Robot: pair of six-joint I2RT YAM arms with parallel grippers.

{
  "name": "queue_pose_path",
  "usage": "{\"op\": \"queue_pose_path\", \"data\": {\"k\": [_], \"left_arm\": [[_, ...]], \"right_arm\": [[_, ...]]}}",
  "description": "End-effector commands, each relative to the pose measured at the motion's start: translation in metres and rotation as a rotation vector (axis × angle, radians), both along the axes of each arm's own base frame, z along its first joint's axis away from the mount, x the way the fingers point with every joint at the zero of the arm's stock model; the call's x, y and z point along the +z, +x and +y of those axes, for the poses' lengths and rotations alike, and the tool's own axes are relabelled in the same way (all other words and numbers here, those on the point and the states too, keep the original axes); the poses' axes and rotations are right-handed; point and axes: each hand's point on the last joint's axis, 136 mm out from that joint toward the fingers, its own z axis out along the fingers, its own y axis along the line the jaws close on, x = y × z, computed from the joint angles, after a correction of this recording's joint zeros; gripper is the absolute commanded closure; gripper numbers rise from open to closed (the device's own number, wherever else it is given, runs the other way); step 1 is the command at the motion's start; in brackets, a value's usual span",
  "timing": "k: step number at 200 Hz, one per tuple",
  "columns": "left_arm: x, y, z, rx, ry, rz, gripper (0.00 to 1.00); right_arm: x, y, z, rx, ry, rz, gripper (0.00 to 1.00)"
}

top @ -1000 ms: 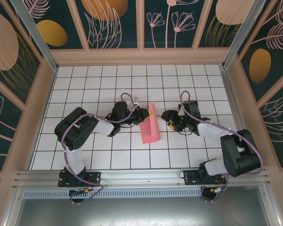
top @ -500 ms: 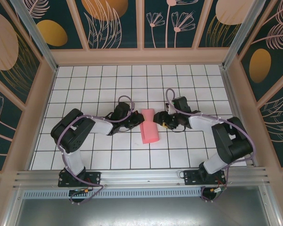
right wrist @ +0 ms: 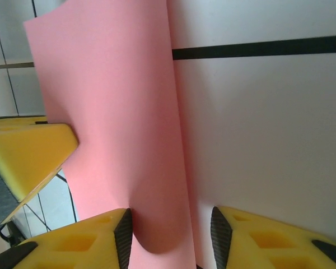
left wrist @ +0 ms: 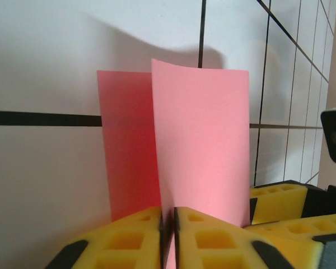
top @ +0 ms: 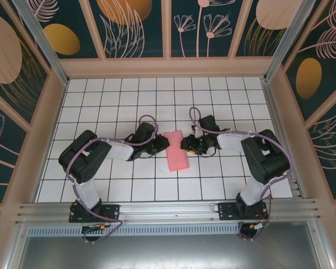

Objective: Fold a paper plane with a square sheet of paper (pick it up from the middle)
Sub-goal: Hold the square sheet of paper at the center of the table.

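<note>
The thin pink-red square sheet of paper [top: 177, 151], doubled over, lies mid-way across the white gridded counter [top: 129, 95]. The left fingers [left wrist: 129, 241] pinch 1 edge. The right fingers [right wrist: 84, 244] stand apart, straddling the opposite edge. Close them squarely with both layers aligned, then crease.

White table [top: 106, 106] with black grid lines – pale wooden rim [top: 168, 68] on the left, right and far sides, metal rail [top: 168, 208] along the near edge. Lying on it: a pink-red sheet of paper [top: 177, 150], folded narrow, about centre, long side running near-to-far – lower layer flat on the tiles, upper flap lifted.
</note>
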Motion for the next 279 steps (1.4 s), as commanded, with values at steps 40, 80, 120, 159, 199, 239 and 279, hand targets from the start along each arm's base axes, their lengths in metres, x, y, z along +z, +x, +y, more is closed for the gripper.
{"op": "queue_pose_path", "data": {"k": [40, 80, 120, 159, 199, 239, 279], "left_arm": [[0.045, 0.017, 0.022, 0.059, 0.14, -0.127, 0.66], [0.06, 0.026, 0.049, 0.147, 0.188, -0.168, 0.59], [0.064, 0.025, 0.047, 0.142, 0.132, -0.178, 0.57], [0.06, 0.024, 0.042, 0.126, 0.105, -0.192, 0.59], [0.054, 0.024, 0.033, 0.09, 0.083, -0.181, 0.6], [0.043, 0.024, 0.044, 0.108, 0.16, -0.169, 0.61], [0.035, 0.023, 0.042, 0.092, 0.162, -0.154, 0.64]], "right_arm": [[-0.037, -0.01, -0.013, -0.005, -0.158, 0.05, 0.59], [-0.048, -0.016, -0.016, 0.007, -0.2, 0.064, 0.59], [-0.067, -0.023, -0.027, 0.019, -0.315, 0.078, 0.59], [-0.075, -0.023, -0.03, 0.018, -0.397, 0.08, 0.59], [-0.081, -0.024, -0.025, 0.044, -0.434, 0.081, 0.58], [-0.087, -0.026, -0.026, 0.102, -0.463, 0.075, 0.58], [-0.092, -0.027, -0.021, 0.118, -0.462, 0.076, 0.57]]}}
